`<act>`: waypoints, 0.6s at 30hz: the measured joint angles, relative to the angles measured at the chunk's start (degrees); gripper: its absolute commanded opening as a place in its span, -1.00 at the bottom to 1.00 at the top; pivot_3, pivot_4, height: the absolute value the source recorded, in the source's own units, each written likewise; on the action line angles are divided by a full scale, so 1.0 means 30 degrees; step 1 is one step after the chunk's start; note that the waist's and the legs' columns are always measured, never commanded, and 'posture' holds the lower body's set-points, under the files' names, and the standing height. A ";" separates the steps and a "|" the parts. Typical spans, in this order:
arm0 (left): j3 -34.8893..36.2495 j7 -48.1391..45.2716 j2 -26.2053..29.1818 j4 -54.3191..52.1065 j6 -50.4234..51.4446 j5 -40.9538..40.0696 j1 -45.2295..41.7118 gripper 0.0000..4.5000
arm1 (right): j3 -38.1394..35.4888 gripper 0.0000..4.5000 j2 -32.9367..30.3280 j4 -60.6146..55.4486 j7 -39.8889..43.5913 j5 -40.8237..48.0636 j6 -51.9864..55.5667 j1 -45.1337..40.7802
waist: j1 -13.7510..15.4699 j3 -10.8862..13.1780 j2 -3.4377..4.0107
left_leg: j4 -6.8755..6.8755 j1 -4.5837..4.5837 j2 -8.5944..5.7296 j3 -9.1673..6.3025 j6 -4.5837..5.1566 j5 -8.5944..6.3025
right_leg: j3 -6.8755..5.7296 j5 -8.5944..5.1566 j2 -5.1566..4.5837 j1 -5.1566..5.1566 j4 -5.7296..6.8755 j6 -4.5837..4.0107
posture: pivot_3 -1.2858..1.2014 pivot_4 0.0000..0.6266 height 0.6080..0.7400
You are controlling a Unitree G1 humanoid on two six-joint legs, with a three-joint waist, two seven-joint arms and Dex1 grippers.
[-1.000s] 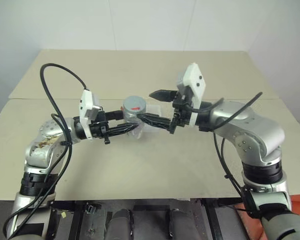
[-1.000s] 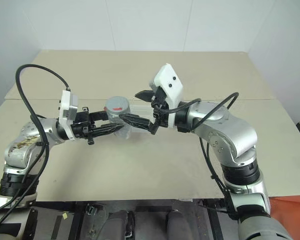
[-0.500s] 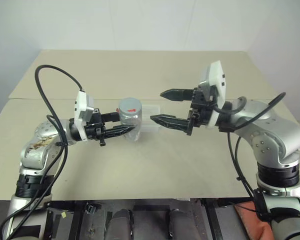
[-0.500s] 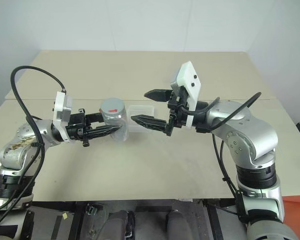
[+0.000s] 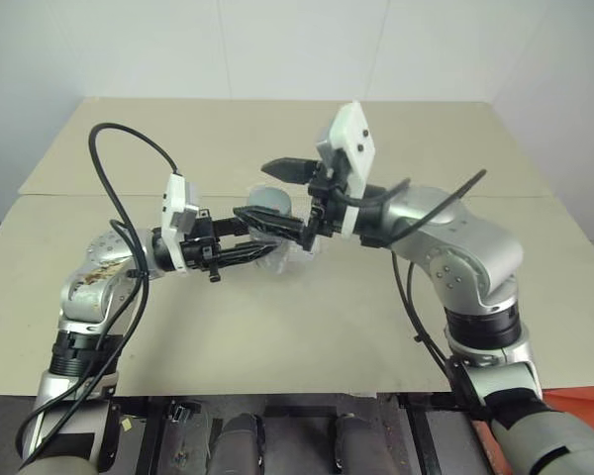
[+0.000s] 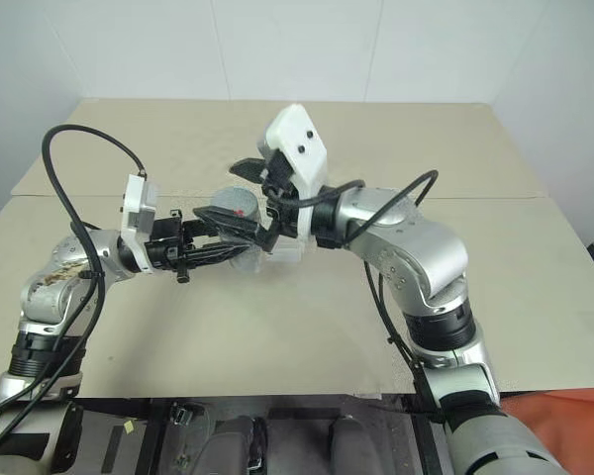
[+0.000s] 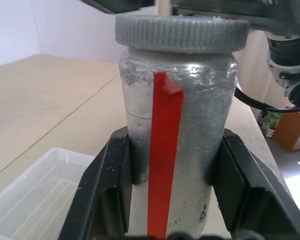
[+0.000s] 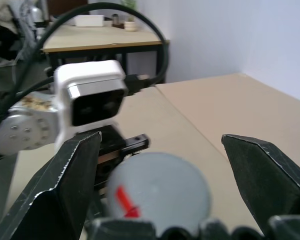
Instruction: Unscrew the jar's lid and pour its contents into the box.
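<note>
**Jar held steady, lid waiting to be gripped**

We start with the table [image 5: 277, 327], a broad beige surface; on it, just under and behind the raised jar, lies the box [image 7: 35, 190], a shallow clear plastic tray that looks thin-walled and light, so we judge it could skid if bumped. Above it our left gripper [image 7: 175, 165] holds the jar [image 7: 177, 125] upright off the table, its two black fingers clamped on the lower body from either side; the jar's wall looks rigid and smooth, silvery with a red strip down the side, and we judge it small and light, likely to slip or turn in the pads if the cap is twisted hard. Our right gripper [image 8: 175, 165] hovers at the jar's top with its fingers spread wide on either side of the lid [image 8: 157, 182], not touching it; the lid [image 7: 180, 32] is grey, as wide as the jar, and ribbed around its edge; that ribbing is where we should take hold, squarely across its width. We cannot make out the contents through the wall.
</note>
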 measured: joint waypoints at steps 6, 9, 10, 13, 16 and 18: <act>0.0001 0.0048 0.0021 -0.0003 0.0045 0.0248 0.0049 -0.17 | 0.0003 0.99 -0.0500 -0.0077 0.0280 -0.0051 0.0002 0.0279 | -0.0009 0.0000 0.0000 | 0.0000 -0.0001 0.0001 0.0003 0.0000 0.0000 | 0.0000 0.0000 0.0000 -0.0001 0.0000 0.0000 | 0.03 -0.52 1.00; 0.0003 0.0081 0.0120 -0.0003 0.0078 0.0298 0.0160 -0.17 | 0.0002 0.99 -0.1015 -0.0349 0.0631 -0.0022 0.0002 0.0758 | -0.0015 0.0000 0.0000 | 0.0000 -0.0001 0.0000 0.0003 0.0000 0.0000 | 0.0002 0.0000 0.0000 -0.0002 -0.0001 0.0000 | 0.03 -0.52 1.00; 0.0011 0.0096 0.0141 -0.0003 0.0081 0.0299 0.0175 -0.17 | 0.0002 0.99 -0.1184 -0.0423 0.0749 -0.0012 0.0003 0.0860 | -0.0016 0.0000 0.0000 | 0.0000 -0.0001 0.0001 0.0003 0.0000 0.0000 | 0.0002 0.0000 -0.0001 -0.0003 0.0000 0.0000 | 0.03 -0.52 1.00; 0.0033 0.0123 0.0258 -0.0004 0.0089 0.0298 0.0177 -0.17 | -0.0001 0.99 -0.1586 -0.0589 0.0905 0.0087 0.0004 0.0991 | -0.0015 0.0000 0.0000 | 0.0000 -0.0001 0.0002 0.0001 0.0001 0.0000 | 0.0002 0.0000 0.0000 -0.0002 0.0001 0.0000 | 0.03 -0.52 1.00; 0.0061 0.0138 0.0367 -0.0004 0.0124 0.0294 0.0178 -0.17 | -0.0028 0.99 -0.1914 -0.0668 0.1168 0.0130 0.0003 0.1227 | -0.0031 0.0000 0.0000 | 0.0000 -0.0001 0.0001 0.0002 0.0000 -0.0001 | 0.0003 0.0000 0.0000 -0.0004 0.0000 0.0000 | 0.03 -0.52 1.00; 0.0148 0.0196 0.0403 -0.0005 0.0137 0.0278 0.0175 -0.17 | -0.0024 0.99 -0.2100 -0.0640 0.1246 0.0142 0.0016 0.1279 | -0.0032 0.0000 0.0000 | 0.0000 -0.0001 0.0002 0.0001 0.0001 -0.0001 | 0.0003 0.0000 0.0001 -0.0002 0.0000 0.0000 | 0.03 -0.52 1.00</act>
